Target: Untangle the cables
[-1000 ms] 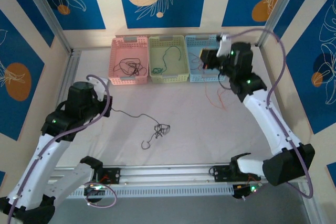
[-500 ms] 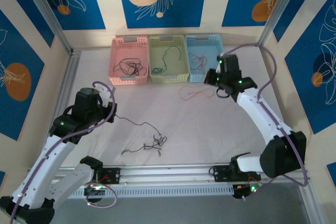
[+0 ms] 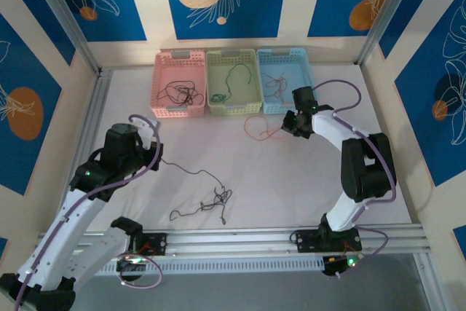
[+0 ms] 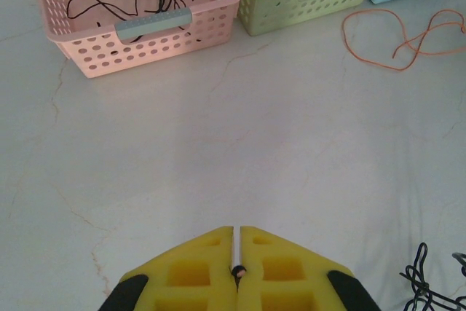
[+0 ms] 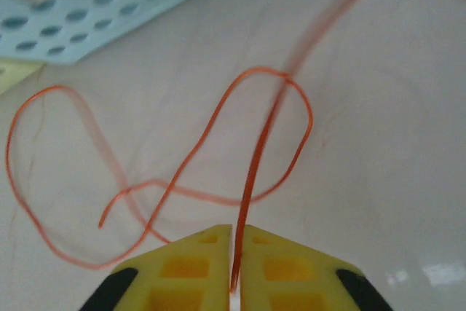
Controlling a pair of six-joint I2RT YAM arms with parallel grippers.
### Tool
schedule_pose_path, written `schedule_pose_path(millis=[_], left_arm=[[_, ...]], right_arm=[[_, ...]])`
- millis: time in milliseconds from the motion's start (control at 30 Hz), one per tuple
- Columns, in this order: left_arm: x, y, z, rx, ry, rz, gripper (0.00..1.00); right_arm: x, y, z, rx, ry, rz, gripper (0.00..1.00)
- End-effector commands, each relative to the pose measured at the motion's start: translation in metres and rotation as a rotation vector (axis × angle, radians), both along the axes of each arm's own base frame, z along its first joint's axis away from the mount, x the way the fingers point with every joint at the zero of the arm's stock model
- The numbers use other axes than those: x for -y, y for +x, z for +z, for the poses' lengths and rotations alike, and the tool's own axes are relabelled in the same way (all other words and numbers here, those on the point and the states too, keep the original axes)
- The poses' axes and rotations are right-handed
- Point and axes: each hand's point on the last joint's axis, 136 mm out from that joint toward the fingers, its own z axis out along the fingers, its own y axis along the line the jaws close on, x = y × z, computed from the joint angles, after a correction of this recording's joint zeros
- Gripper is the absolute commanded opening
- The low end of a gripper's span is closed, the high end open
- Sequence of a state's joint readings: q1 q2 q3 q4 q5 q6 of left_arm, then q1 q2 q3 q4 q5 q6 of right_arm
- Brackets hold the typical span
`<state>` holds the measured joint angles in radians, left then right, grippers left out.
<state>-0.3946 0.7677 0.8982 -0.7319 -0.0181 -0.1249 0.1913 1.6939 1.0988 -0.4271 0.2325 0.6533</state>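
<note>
1. The left fingers (image 4: 227, 242) are clenched on a black strand (image 3: 182, 168), which runs across the table (image 3: 291, 180) to the dark tangle (image 3: 218, 198) lying towards the near edge.
2. The right fingers (image 5: 222, 242) are pinched on the orange wire (image 5: 253, 172), which lies looped on the table just in front of the blue basket (image 3: 285, 109).
3. If the black strand is pulled hard, the tangle could be tightened, or dragged along whole rather than loosened.
4. The thin orange wire could be lost from so slight a grip, or caught on the basket rim when lifted.
</note>
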Motion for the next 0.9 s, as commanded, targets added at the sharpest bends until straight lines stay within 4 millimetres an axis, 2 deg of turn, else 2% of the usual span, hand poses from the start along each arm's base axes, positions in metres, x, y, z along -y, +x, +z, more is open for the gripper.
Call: schedule_pose_path(millis=[0,33,167,400,867], left_arm=[[0.0,0.004,0.001,0.013,-0.024,0.009,0.0],[0.001,0.004,0.001,0.012,-0.024,0.009,0.0],[0.001,0.004,0.0,0.007,-0.023,0.006,0.0],[0.001,0.003,-0.001,0.006,-0.025,0.006,0.0],[0.001,0.004,-0.002,0.003,-0.024,0.007,0.0]], right_arm=[[0.005,0.014,0.003,0.012,0.068,-0.096,0.23],[0.005,0.016,0.002,0.007,0.086,-0.108,0.28],[0.0,0.019,-0.003,-0.014,0.136,-0.133,0.36],[-0.009,0.012,-0.009,-0.036,0.188,-0.132,0.39],[-0.01,-0.014,-0.025,-0.115,0.254,-0.226,0.43]])
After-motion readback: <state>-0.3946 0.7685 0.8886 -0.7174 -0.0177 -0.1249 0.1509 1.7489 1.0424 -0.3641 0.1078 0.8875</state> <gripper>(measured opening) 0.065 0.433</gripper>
